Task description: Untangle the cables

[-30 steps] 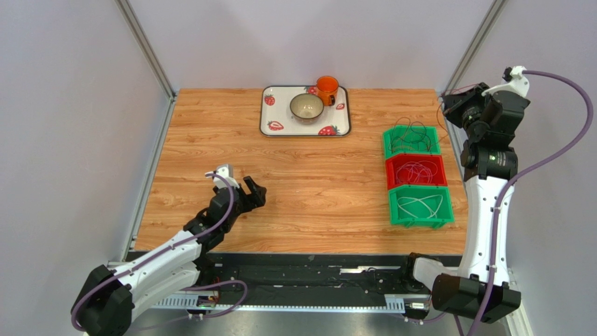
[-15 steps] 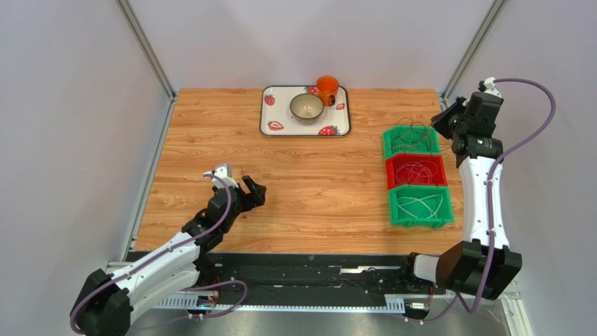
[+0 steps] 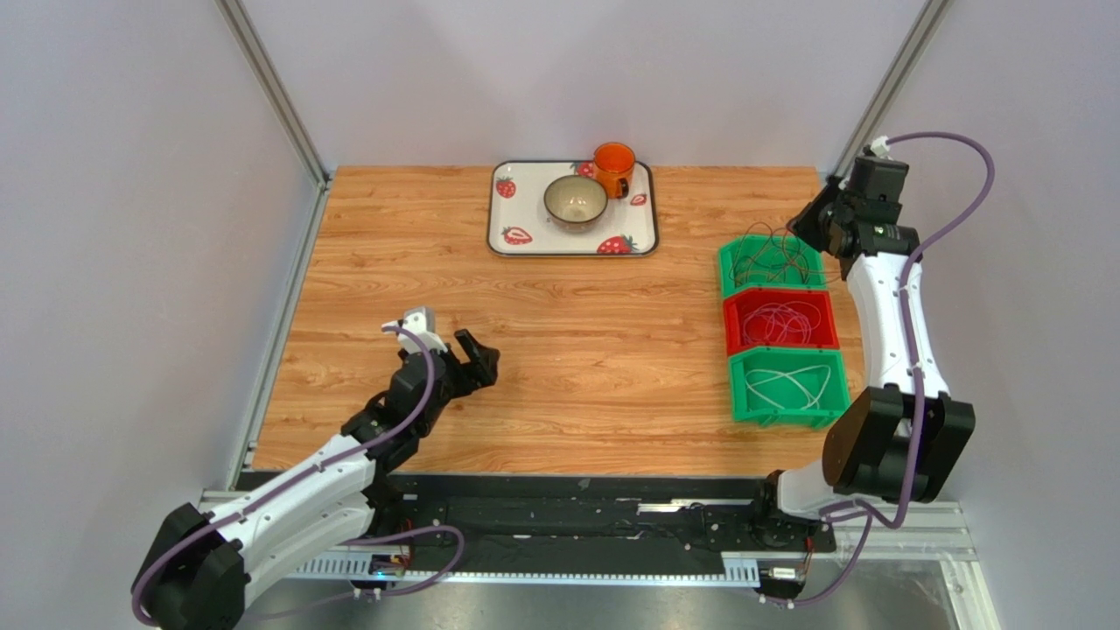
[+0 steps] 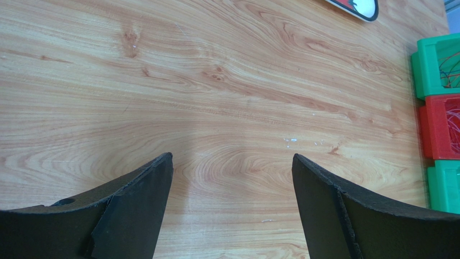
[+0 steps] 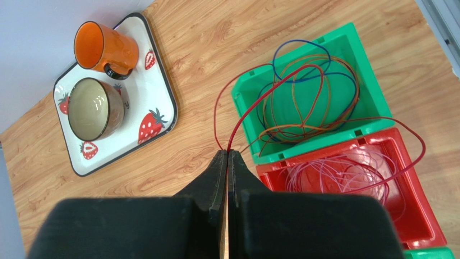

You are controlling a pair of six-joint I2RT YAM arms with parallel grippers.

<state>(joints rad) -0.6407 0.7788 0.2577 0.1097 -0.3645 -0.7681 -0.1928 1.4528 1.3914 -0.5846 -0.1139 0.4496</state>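
Pinching a red cable (image 5: 240, 128) between closed jaws, the right gripper (image 5: 227, 154) is holding it above the tangled cables (image 5: 302, 116) in the green bin (image 5: 359, 40) at the tabletop's far right edge, apparently isolating one strand. The left gripper (image 4: 232, 157) is hovering wide open, empty.

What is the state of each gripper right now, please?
Left gripper: open, holding nothing, over the wooden table.
Right gripper: shut, pinching a red cable.
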